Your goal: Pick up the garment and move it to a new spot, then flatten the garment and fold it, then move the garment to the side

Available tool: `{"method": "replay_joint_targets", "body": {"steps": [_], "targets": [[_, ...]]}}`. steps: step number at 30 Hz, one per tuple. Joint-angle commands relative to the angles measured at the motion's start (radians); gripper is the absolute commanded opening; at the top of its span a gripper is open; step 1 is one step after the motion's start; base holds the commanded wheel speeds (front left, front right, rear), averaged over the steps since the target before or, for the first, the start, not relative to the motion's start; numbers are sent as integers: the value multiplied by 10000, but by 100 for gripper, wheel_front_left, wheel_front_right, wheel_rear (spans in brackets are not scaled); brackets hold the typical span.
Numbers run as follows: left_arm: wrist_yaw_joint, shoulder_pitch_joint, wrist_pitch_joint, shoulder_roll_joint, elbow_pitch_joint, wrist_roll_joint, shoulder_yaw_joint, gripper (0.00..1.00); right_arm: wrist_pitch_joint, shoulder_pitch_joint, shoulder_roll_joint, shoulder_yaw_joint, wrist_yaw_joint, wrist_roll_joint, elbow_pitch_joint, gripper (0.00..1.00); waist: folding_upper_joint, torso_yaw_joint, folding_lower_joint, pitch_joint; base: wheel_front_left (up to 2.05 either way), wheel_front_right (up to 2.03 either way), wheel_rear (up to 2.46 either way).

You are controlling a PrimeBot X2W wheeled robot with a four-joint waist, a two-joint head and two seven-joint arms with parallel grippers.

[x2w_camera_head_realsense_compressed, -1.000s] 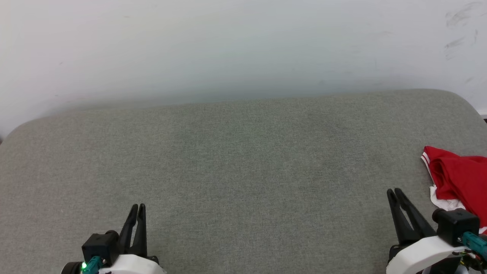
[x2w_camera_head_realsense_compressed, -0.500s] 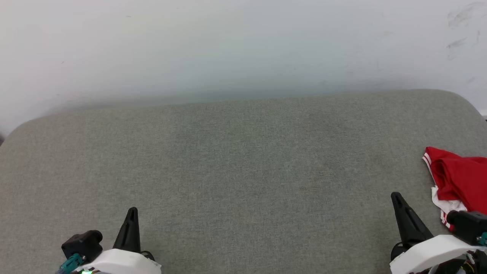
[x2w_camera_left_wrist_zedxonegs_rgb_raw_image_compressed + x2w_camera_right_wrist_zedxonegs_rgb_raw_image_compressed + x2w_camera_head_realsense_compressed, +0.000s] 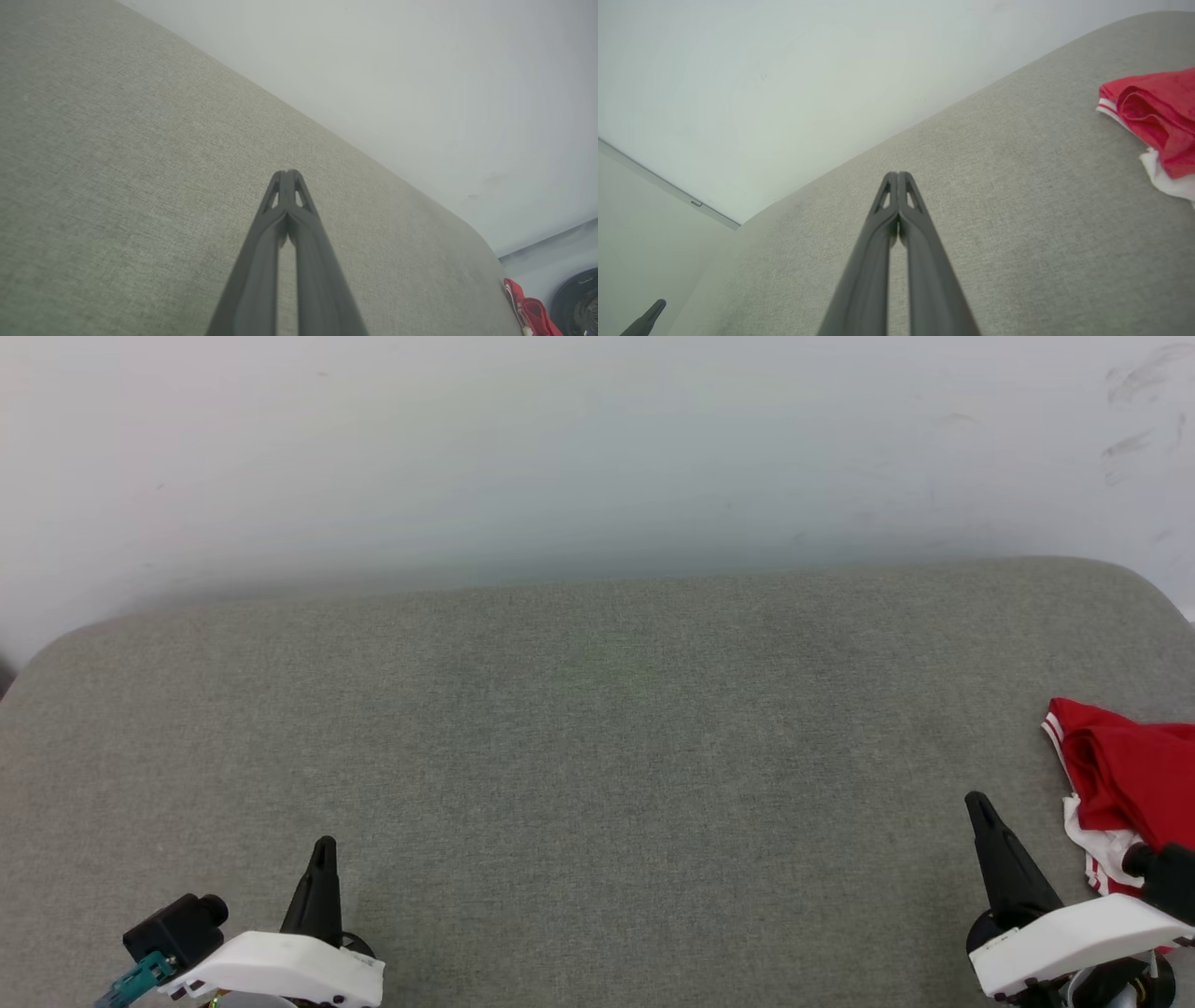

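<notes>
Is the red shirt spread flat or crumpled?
Crumpled: the garment lies in rumpled red folds with white fabric poking out below, at the right edge of the grey cushion.

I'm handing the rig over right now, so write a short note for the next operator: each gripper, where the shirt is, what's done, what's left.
Left gripper: shut, empty, over the grey cushion, near left.
Right gripper: shut, empty, near right, fingers apart from the garment.
Garment: crumpled red-and-white heap at the cushion's right edge, partly cut off in the head view.
Done: nothing yet.
Left: pick up, move, flatten, fold, set aside.
</notes>
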Motion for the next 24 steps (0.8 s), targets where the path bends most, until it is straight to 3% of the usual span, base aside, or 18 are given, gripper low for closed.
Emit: {"method": "replay_joint_targets", "body": {"steps": [1,24], "targets": [[-61,-310,72,27,-101,-331,89,0,26,-281,5,-66,-2,394,-38,0,-1,7,0,0,0,0,0],[-389,-566,845,-221,-38,-3067,548,0,222,-641,153,-320,-2,3401,525,0,-1,111,0,7,0,0,0]]}}
